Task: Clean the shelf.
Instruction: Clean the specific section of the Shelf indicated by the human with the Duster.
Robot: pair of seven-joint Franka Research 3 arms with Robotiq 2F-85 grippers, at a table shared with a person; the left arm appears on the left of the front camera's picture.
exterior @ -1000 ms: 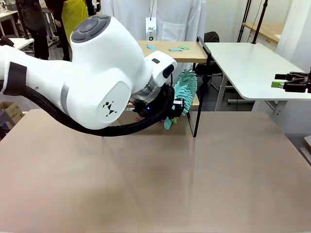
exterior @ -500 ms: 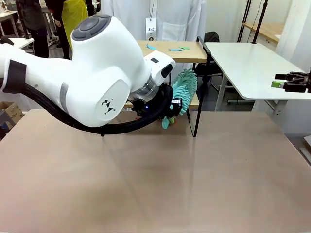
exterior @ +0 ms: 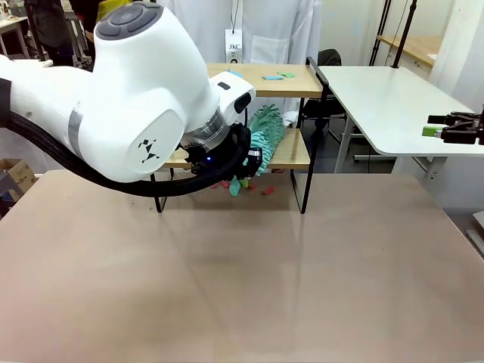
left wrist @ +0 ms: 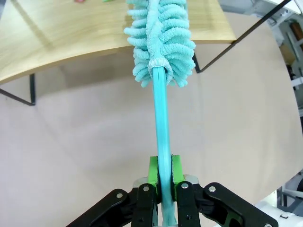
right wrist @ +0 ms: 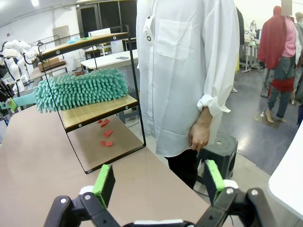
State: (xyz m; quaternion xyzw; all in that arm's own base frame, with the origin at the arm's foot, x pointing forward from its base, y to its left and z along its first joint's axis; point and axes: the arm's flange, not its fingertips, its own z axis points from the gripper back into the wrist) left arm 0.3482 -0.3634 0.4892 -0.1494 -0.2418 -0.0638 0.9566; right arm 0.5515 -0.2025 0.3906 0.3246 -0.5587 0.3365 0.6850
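The shelf (exterior: 293, 155) stands at the table's far side, two light wooden boards on a black frame. My left gripper (left wrist: 164, 166) is shut on the handle of a teal fluffy duster (left wrist: 161, 38). The duster's head lies on the lower board (left wrist: 71, 42) near its front edge. In the front view the duster (exterior: 262, 128) pokes out from behind my big left arm. Blue and green scraps (exterior: 274, 76) lie on the top board. From the right wrist, the duster (right wrist: 80, 90) rests on the shelf (right wrist: 97, 113). My right gripper (right wrist: 158, 182) is open and holds nothing.
Red scraps (exterior: 266, 190) lie on the brown table under the shelf, the same scraps (right wrist: 106, 137) showing from the right wrist. A person in a white coat (right wrist: 184, 71) stands behind the shelf. My right gripper (exterior: 432, 125) hovers over a white side table (exterior: 386, 98).
My left arm has swung to the left, dragging the duster leftward along the lower board. Red scraps now show on the table below. The right arm has not moved.
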